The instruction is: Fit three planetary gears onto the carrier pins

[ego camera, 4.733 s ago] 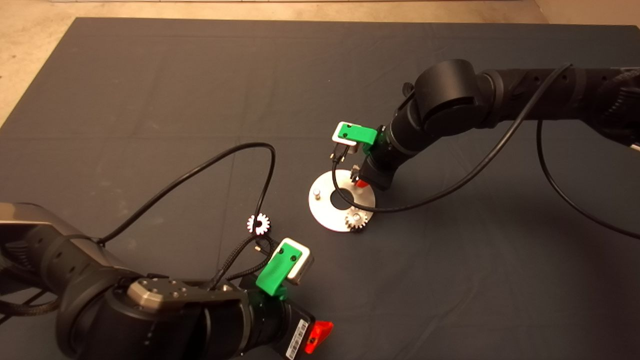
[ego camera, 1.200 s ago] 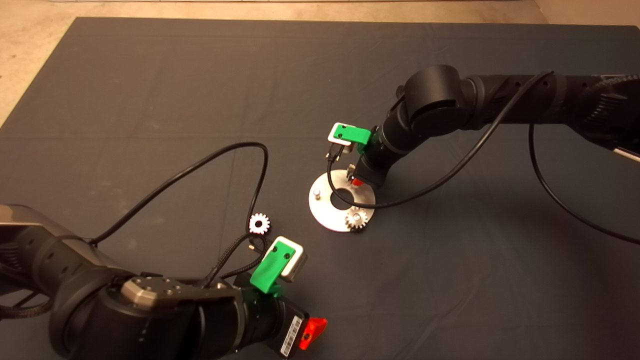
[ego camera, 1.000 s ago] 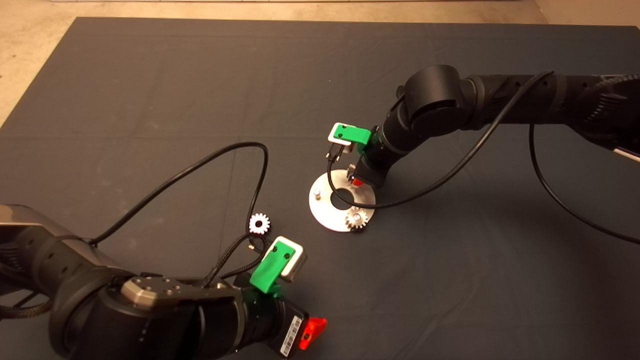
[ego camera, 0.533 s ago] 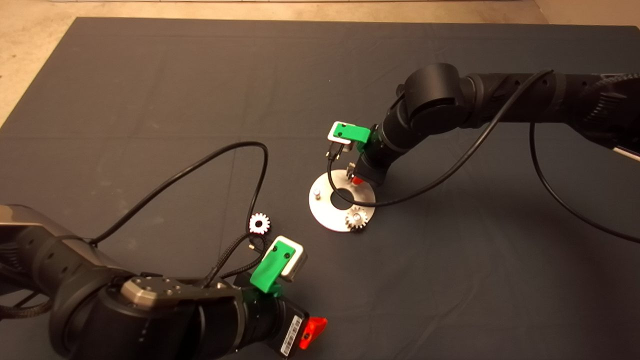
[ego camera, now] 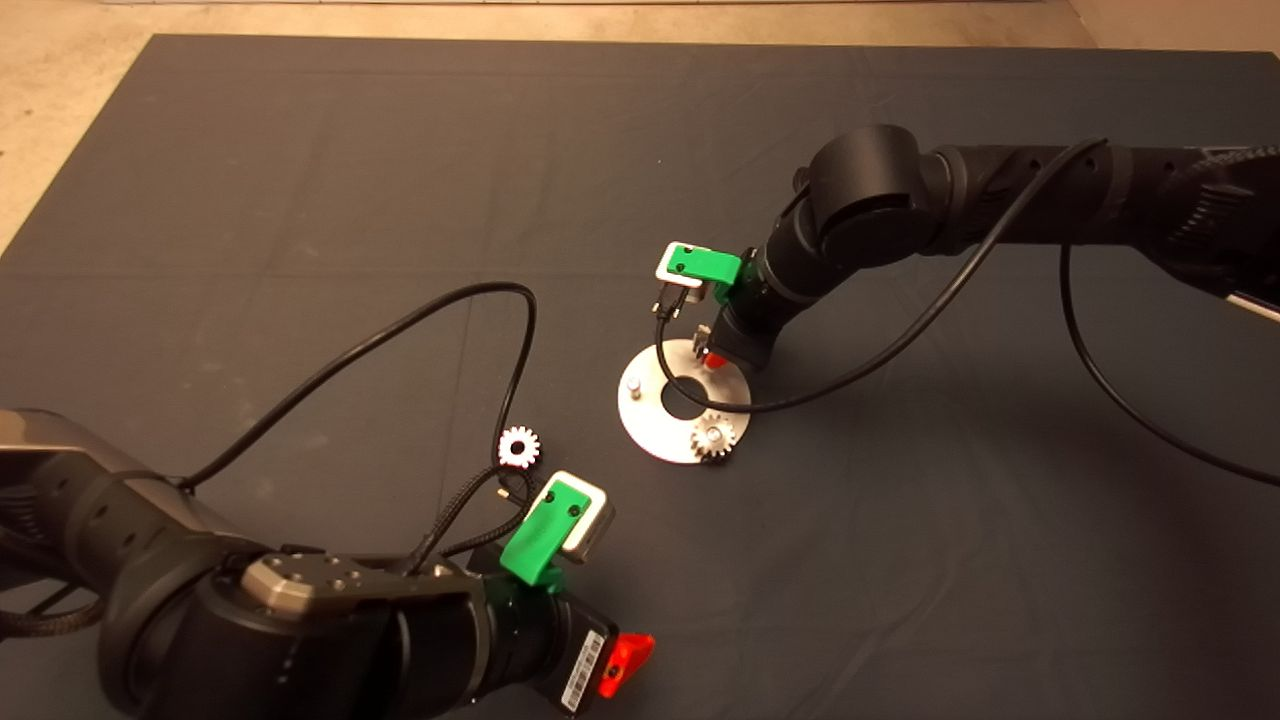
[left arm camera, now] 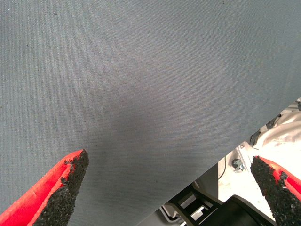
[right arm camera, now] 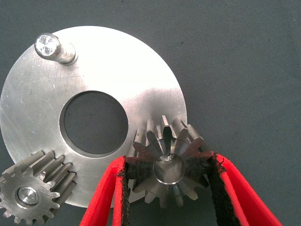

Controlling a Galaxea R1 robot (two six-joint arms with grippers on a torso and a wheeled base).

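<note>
I see right gripper (right arm camera: 169, 188) fingers clamped on a gear (right arm camera: 168, 165) over its pin on the disc (right arm camera: 108, 66); second gear (right arm camera: 33, 192) seated; one pin (right arm camera: 52, 47) bare; third gear (ego camera: 518, 447) loose on mat; left gripper (left arm camera: 169, 188) fingers spread, parked.

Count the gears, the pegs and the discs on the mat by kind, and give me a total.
Gears: 3, loose gear, seated gear, gear in the right pincer
Pegs showing: 1, bare peg
Discs: 1, disc
Total: 5
</note>
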